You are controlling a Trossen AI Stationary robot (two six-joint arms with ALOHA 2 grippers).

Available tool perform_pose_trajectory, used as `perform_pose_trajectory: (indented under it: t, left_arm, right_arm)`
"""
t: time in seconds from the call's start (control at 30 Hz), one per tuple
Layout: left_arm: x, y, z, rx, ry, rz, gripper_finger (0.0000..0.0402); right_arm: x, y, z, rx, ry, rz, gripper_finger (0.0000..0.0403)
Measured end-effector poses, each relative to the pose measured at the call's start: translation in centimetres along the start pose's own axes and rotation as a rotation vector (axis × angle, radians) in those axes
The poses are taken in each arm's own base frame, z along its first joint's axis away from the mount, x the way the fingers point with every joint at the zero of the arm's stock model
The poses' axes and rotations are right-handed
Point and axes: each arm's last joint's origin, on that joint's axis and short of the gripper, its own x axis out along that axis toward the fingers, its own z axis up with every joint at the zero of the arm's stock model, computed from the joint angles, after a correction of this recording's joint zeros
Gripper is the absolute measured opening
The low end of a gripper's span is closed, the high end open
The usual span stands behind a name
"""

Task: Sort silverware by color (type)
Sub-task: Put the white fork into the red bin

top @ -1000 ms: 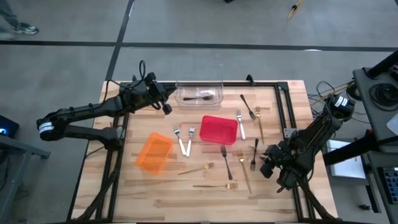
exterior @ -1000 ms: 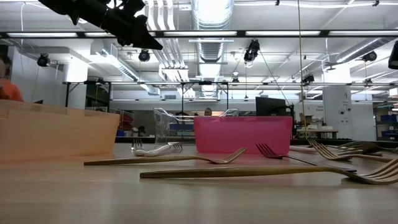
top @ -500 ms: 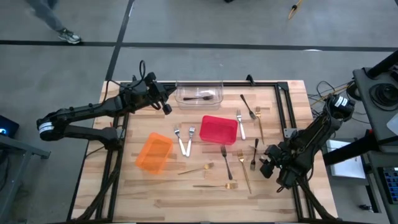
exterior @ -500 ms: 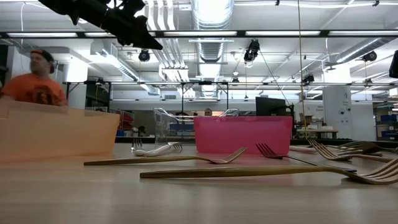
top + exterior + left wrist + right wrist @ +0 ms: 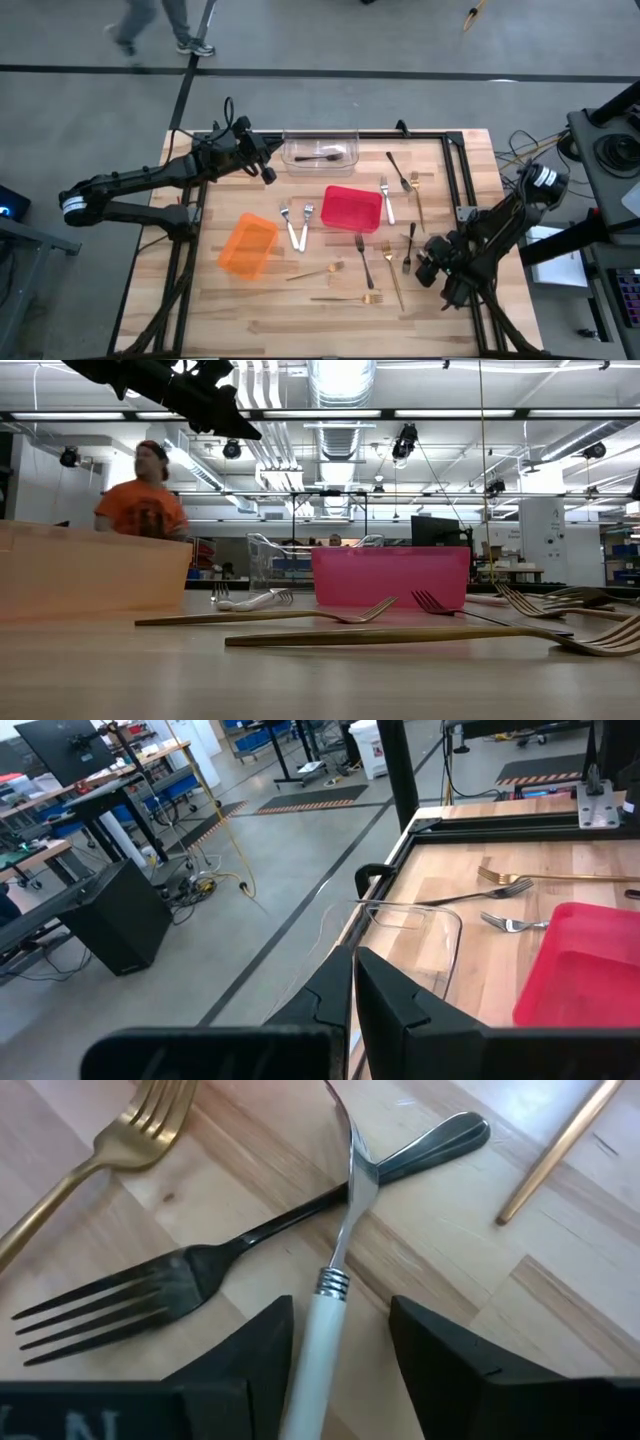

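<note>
Right gripper [image 5: 340, 1315] low over the table [image 5: 300, 320] toward 4 o'clock on the board in the high view, fingers [image 5: 240, 1370] spread apart. Between them, straight ahead at 12 o'clock, a white-handled utensil [image 5: 322, 1330], with a sliver of bare wood on either side of its handle. Under its metal neck, crossed by it, a black fork [image 5: 150, 1295], tines toward 9 o'clock in the right wrist view. Off at 10 o'clock there, a gold fork [image 5: 130, 1135]; at 2 o'clock, a bare gold handle [image 5: 560, 1145]. Left gripper [image 5: 268, 172] pinched shut and empty, raised at about 11 o'clock on the board, just beside the clear bin [image 5: 300, 165], which has one dark fork [image 5: 320, 157] in it. Near the centre, a red bin [image 5: 350, 207]; at 8 o'clock from it, an orange bin [image 5: 247, 245]; between the two, a pair of silver forks [image 5: 298, 222]. More gold forks [image 5: 345, 297] toward 6 o'clock. Pale butcher-block wood inside a black frame. Beyond, grey concrete floor, ceiling strip lights and ducts, and a person [image 5: 145, 500] in an orange shirt at 9 o'clock in the low view.
</note>
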Motion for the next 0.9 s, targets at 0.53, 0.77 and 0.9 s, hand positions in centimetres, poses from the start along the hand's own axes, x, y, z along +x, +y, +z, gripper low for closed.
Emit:
perform_pose_trajectory:
  t: [0.53, 0.77, 0.9]
  left_arm:
    - [0.0, 0.0, 0.0, 0.004, 0.001, 0.0, 0.0]
    - [0.0, 0.0, 0.0, 0.008, 0.001, 0.0, 0.0]
    - [0.0, 0.0, 0.0, 0.008, 0.002, -0.001, 0.0]
  right_arm:
    - [-0.7, 0.6, 0.3, 0.043, -0.007, 0.019, 0.003]
    - [-3.4, 0.4, 2.4, 0.052, -0.045, 0.003, 0.003]
    - [-5.6, 0.3, 4.2, 0.063, -0.126, 0.022, 0.003]
